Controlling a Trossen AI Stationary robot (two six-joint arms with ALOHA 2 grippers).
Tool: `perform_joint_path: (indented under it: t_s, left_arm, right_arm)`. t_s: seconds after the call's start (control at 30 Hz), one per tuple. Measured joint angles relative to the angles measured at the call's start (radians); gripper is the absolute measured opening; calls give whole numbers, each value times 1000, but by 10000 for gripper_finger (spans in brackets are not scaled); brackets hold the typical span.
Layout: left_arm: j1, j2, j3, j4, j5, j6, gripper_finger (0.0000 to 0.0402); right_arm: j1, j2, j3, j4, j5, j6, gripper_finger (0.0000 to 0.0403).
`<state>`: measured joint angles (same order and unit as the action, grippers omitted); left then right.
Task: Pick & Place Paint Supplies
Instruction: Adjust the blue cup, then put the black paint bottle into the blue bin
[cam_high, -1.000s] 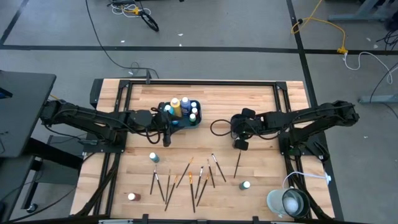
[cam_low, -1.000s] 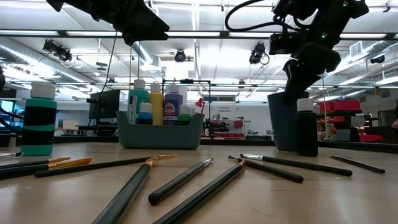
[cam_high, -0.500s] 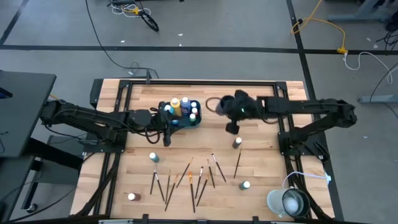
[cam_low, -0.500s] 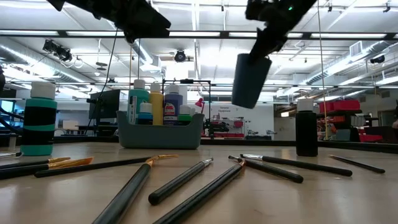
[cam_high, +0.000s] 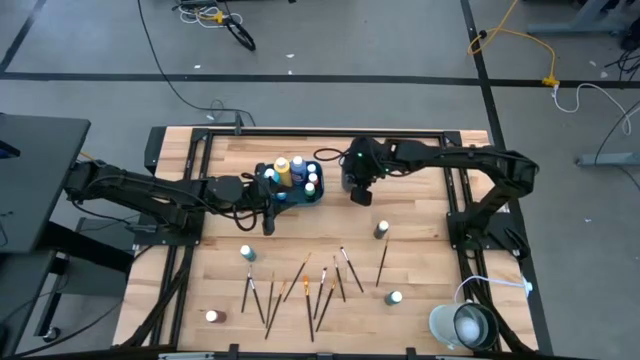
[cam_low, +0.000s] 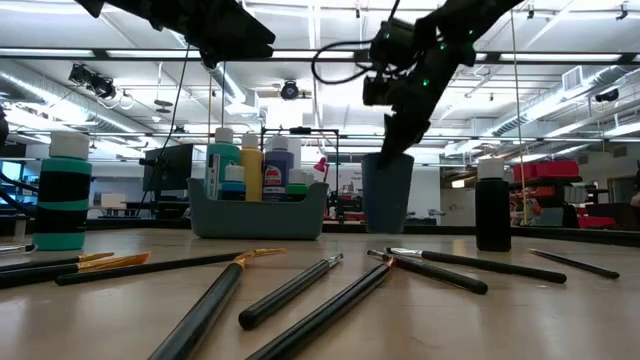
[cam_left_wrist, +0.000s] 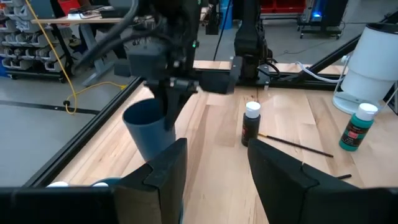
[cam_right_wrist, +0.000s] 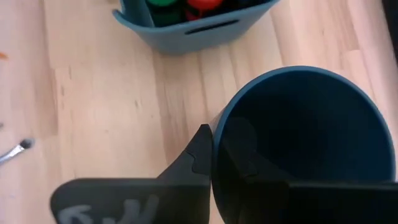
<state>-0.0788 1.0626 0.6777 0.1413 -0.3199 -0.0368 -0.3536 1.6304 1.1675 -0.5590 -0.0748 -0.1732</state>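
Note:
My right gripper (cam_high: 357, 185) is shut on the dark blue round cup (cam_low: 388, 192) just right of the teal tray (cam_high: 318, 196), which holds several white-capped paint bottles (cam_high: 290, 172). Whether the cup's base touches the table I cannot tell. My left gripper (cam_left_wrist: 214, 168) hangs open above the table near the tray's near-left corner, touching nothing. Single bottles stand on their bases on the table (cam_high: 381, 230) (cam_high: 396, 298) (cam_high: 248, 254). Several thin brushes (cam_high: 310, 285) lie flat in a fan near the near edge. My right gripper holds the cup by its rim (cam_right_wrist: 212, 132), on the side facing the near edge. One finger (cam_right_wrist: 249, 163) is inside the cup and the other (cam_right_wrist: 194, 155) is outside against the wall. The fingers come from above, pointing down (cam_left_wrist: 169, 112). The cup hangs nearly upright.
A brown bottle (cam_high: 212, 316) stands near the near-left corner. A white rounded object (cam_high: 465, 325) sits at the near-right corner. A black frame (cam_high: 330, 135) runs along the far edge. Bare wood lies between the tray and the brushes.
My right gripper lifted the cup off the table beside the dark bottle, carried it toward the far edge and left toward the tray, then lowered it next to the tray. The dark bottle it hid from above now shows. The left arm kept still.

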Motion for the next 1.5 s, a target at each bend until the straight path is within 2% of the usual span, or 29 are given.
perform_joint_path:
  t_s: [0.37,0.83,1.13,1.37,1.5]
  left_arm:
    - [0,0,0,-1,0,0,179]
    - [0,0,0,-2,0,0,179]
    - [0,0,0,-2,0,-5,179]
    - [0,0,0,-1,0,-9,179]
    - [0,0,0,0,0,-11,179]
  right_arm:
    - [-39,20,1,14,-21,-52,16]
    - [-36,10,0,18,-19,-74,127]
    - [27,-131,0,-25,60,-53,164]
    - [151,-266,0,-148,58,-51,186]
    - [219,-327,0,-215,60,63,206]
